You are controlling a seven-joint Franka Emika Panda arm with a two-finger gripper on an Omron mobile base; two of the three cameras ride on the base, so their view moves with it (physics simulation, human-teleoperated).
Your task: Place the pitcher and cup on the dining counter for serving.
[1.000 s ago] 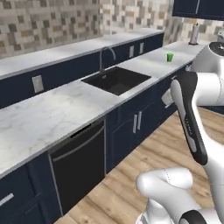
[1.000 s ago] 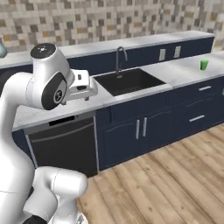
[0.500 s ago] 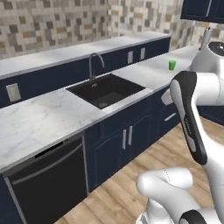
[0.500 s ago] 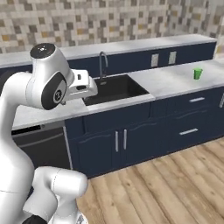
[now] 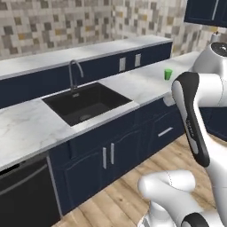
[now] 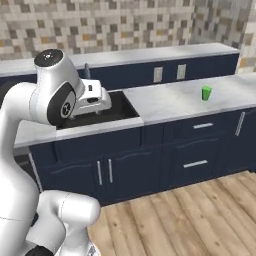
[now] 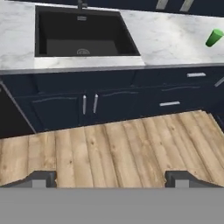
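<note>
The cup (image 5: pixel 168 74) is a small green tumbler. It stands upright on the marble worktop (image 5: pixel 133 84) to the right of the black sink, and I also see the cup (image 6: pixel 206 93) from the right base and the cup (image 7: pixel 214 38) at the hand view's upper right. My gripper (image 7: pixel 113 179) is open with nothing between its fingers, held high over the wooden floor in front of the cabinets and well short of the cup. The hand (image 6: pixel 93 99) sits close to the arm's shoulder. The pitcher and the dining counter are out of view.
A black sink (image 5: pixel 86 102) with a curved faucet (image 5: pixel 74 72) is set in the worktop. Navy cabinets and drawers (image 6: pixel 195 145) run beneath it, with a dishwasher (image 5: pixel 26 195) at the left. Wooden floor (image 7: pixel 122 148) lies in front. A tiled wall (image 6: pixel 125 25) backs the counter.
The base has driven along the counter: sink and cup have slid left in both base views and the cup looks nearer. The arm holds the same pose and the gripper stays open.
</note>
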